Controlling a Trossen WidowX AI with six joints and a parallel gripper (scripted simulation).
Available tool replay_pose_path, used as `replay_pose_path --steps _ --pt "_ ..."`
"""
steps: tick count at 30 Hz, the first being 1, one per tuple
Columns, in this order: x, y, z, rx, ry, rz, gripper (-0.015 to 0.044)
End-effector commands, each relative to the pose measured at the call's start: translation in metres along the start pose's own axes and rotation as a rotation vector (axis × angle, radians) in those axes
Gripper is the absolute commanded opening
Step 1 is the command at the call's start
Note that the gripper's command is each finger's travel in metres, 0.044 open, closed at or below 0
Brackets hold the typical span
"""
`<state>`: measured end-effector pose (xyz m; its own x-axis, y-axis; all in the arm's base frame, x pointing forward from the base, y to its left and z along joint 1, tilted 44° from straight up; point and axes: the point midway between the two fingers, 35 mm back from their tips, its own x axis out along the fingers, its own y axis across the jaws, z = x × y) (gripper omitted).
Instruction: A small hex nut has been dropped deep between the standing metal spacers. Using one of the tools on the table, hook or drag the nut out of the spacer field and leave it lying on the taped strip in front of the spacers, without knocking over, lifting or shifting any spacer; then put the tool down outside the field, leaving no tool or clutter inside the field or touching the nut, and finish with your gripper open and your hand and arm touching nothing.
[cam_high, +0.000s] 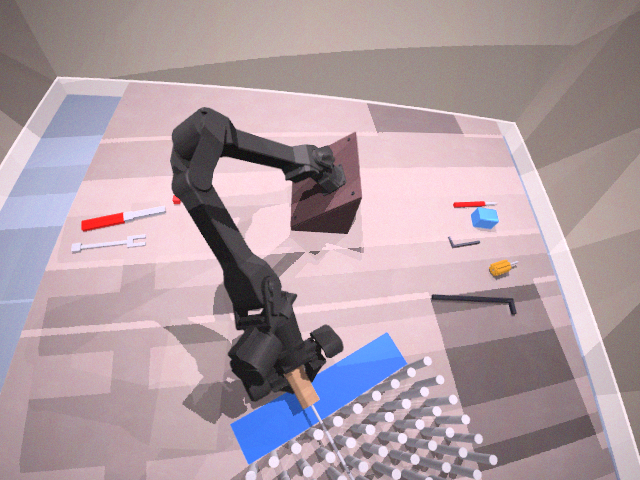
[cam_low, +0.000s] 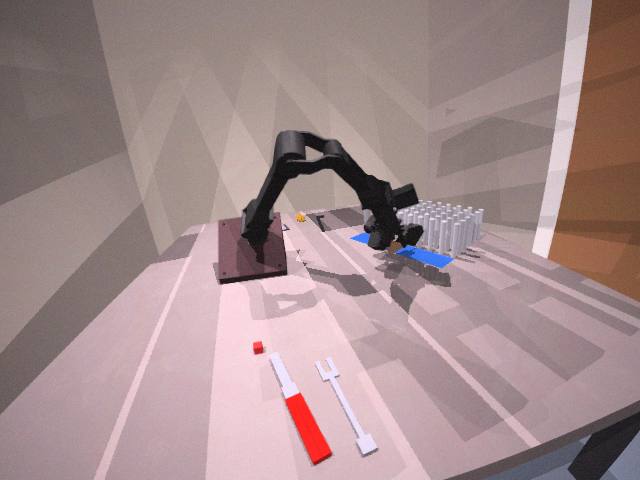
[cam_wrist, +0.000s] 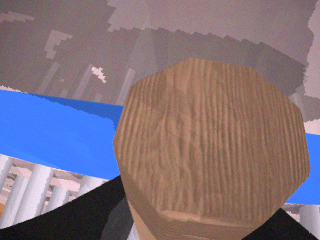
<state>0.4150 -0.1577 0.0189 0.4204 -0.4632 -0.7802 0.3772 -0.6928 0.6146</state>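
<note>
Wooden-handled tool (cam_high: 302, 387) (cam_low: 394, 246) (cam_wrist: 191, 188), clamped in the gripper (cam_high: 294, 373) (cam_low: 395, 240), runs its thin shaft between spacers (cam_high: 369, 429) (cam_low: 443, 227) (cam_wrist: 32, 192) past the strip's (cam_high: 356, 369) (cam_low: 426, 255) (cam_wrist: 55, 132) edge.

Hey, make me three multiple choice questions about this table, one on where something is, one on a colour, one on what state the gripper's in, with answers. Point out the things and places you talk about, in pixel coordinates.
1. Where does the blue block (cam_high: 484, 218) lie?
A. On the blue strip
B. Beside the small red-handled tool
C. Among the spacers

2. What colour is the two-pronged fork's handle?
A. Pale grey-white
B. Orange
C. Green

3. What state is the gripper in?
A. Wide open, holding nothing
B. Shut on nothing
C. Shut on a wooden handle

1: B, the top view shows it right next to that red handle (cam_high: 468, 204).
2: A, the fork (cam_high: 109, 243) (cam_low: 345, 405) is pale along its whole length.
3: C, the wooden handle (cam_high: 302, 388) (cam_low: 395, 247) (cam_wrist: 212, 140) sits between the fingers.
</note>
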Motion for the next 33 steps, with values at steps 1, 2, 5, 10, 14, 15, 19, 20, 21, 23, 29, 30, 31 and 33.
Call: replay_pose_path --steps 1,2,5,10,14,15,19,20,21,23,29,30,31,33 --pt "0.001 0.002 -0.001 0.004 0.006 0.007 0.0" --pt "0.002 0.002 -0.001 0.004 0.005 0.007 0.0" --pt "0.005 0.002 0.001 0.003 0.005 0.006 0.0" --pt "0.01 0.001 0.005 0.0 0.005 0.004 0.0" --pt "0.013 0.0 0.007 -0.002 0.005 0.003 0.0" --pt "0.013 0.0 0.007 -0.002 0.005 0.003 0.0" --pt "0.012 0.001 0.009 -0.001 0.005 0.004 0.0" --pt "0.012 0.001 0.009 -0.001 0.005 0.004 0.0" --pt "0.012 0.001 0.01 -0.001 0.005 0.004 0.0" --pt "0.011 0.001 0.011 -0.001 0.005 0.004 0.0" --pt "0.009 0.001 0.015 -0.001 0.005 0.004 0.0" --pt "0.009 0.001 0.015 -0.001 0.005 0.004 0.0" --pt "0.008 0.001 0.016 -0.001 0.005 0.004 0.0" --pt "0.008 0.001 0.017 -0.001 0.004 0.004 0.0"
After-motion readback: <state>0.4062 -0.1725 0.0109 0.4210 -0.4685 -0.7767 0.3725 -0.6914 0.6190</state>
